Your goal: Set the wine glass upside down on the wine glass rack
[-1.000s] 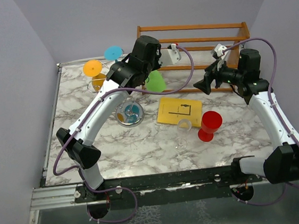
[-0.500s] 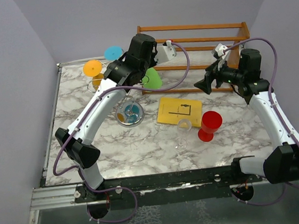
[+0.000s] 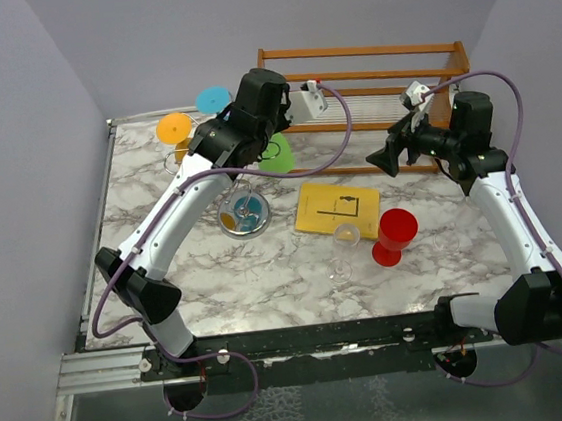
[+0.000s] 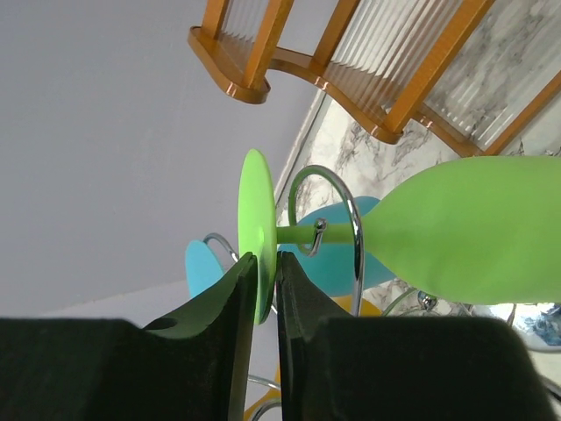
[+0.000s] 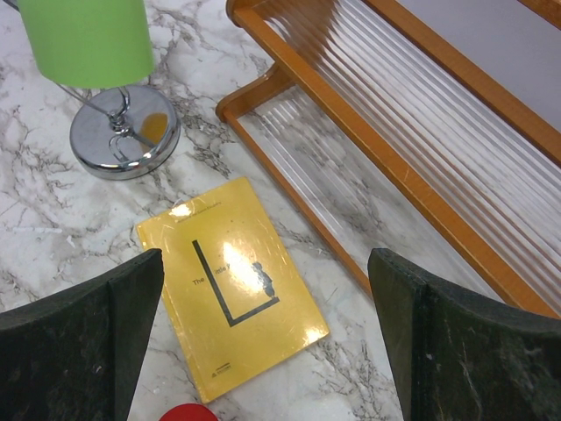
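My left gripper (image 4: pixel 266 279) is shut on the round foot of a green wine glass (image 4: pixel 473 230), held upside down. The glass's stem passes through a curled wire loop of the silver wine glass rack (image 4: pixel 354 210). In the top view the left gripper (image 3: pixel 257 143) holds the green glass (image 3: pixel 279 154) just above and right of the rack's round shiny base (image 3: pixel 244 215). An orange glass (image 3: pixel 174 128) and a blue glass (image 3: pixel 213 99) hang upside down on the rack. My right gripper (image 3: pixel 380 161) is open and empty, hovering over the yellow book (image 5: pixel 230 285); its own view (image 5: pixel 263 338) shows the jaws wide apart.
An orange-brown wooden slatted shelf rack (image 3: pixel 378 78) stands at the back right. A yellow book (image 3: pixel 337 209) lies mid-table. A clear glass (image 3: pixel 344 240) and a red wine glass (image 3: pixel 395 235) stand in front of it. Walls close both sides.
My left arm has carried the green glass leftward, toward the wire rack's loops. The right arm has not moved.
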Motion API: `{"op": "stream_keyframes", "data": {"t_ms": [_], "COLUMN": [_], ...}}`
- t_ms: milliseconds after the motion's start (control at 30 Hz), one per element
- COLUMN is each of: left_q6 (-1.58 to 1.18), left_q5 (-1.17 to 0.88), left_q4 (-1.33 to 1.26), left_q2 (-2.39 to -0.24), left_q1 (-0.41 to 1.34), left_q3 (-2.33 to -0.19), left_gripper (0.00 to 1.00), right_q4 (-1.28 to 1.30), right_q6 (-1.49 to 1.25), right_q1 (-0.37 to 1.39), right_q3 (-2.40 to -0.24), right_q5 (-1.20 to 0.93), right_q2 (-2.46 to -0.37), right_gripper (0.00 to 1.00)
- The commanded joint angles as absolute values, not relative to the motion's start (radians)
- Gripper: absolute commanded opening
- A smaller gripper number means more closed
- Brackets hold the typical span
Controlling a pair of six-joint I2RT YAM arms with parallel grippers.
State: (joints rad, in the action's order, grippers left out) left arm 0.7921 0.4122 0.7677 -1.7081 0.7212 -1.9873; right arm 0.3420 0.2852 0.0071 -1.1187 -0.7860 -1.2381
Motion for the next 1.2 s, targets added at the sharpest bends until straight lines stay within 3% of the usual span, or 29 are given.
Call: {"op": "stream_keyframes", "data": {"t_ms": [0, 1167], "left_q6": [0.764, 0.763], "left_q5": [0.401, 0.345], "left_q4": [0.749, 0.847], "left_q2": [-1.648, -1.567], "left_q1": [0.716, 0.716], "left_q3": [-1.993, -1.945], "left_gripper": [0.20, 0.29], "right_q4": [0.306, 0.328], "right_q6": [0.287, 0.306], "right_q1": [0.000, -0.012], "right_q3": [-1.109, -1.129], "right_q5": [-0.793, -0.751], "right_q2": [-1.221, -1.230], "right_gripper": [1.00, 1.00]}}
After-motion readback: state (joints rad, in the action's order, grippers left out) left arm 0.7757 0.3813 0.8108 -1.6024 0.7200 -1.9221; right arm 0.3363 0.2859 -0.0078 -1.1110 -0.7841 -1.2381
